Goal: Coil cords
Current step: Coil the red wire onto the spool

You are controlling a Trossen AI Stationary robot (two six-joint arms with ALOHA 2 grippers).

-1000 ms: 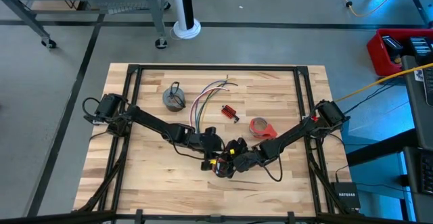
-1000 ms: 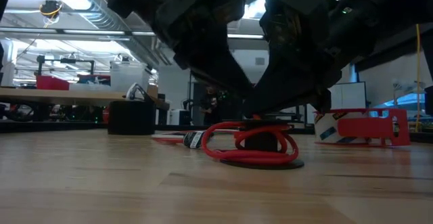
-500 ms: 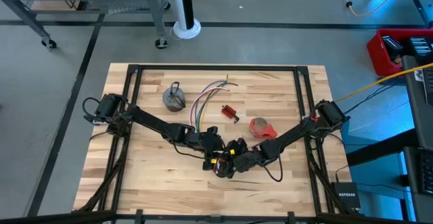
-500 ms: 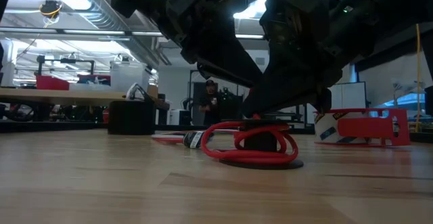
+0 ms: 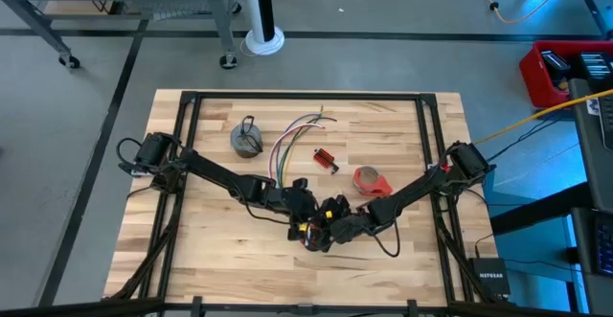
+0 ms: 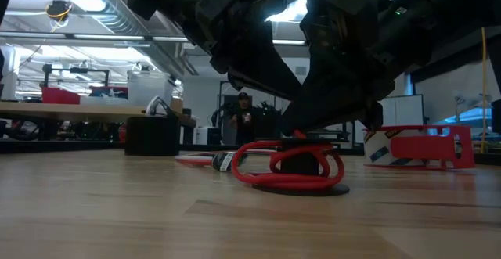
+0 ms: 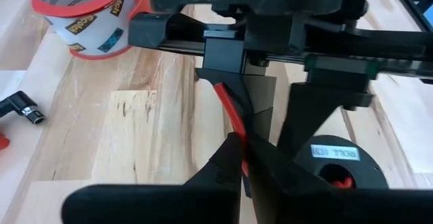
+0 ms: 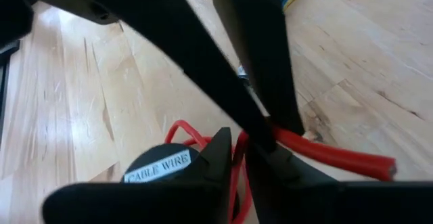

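A red cord [image 6: 291,179] lies in loose loops around a small black spool [image 8: 159,164] at the table's middle, its cut end [image 8: 387,163] free. My left gripper [image 7: 241,147] [image 5: 308,223] is shut on a strand of it. My right gripper [image 8: 238,147] [image 5: 324,231] meets it from the opposite side, fingers a narrow gap apart with a red strand between them. Farther back lie a grey coil [image 5: 247,140] and a bundle of thin coloured wires [image 5: 295,135], flat on the wood. My left gripper pinches one straight strand of the red cord [image 7: 233,119] between its two fingers, just above the spool. The fingers slant down from the table's left and lie across the strand. The strand runs on to the loops, which rest on the spool and table. My right gripper has a red strand [image 8: 237,158] in its narrow gap; whether its fingers touch it I cannot tell.
A red-rimmed tape roll [image 5: 369,180] [image 7: 84,14] stands just right of centre, behind the grippers. A small red block [image 5: 326,159] lies beside the wires. A black frame [image 5: 306,97] borders the table. The two grippers stand close together over the spool.
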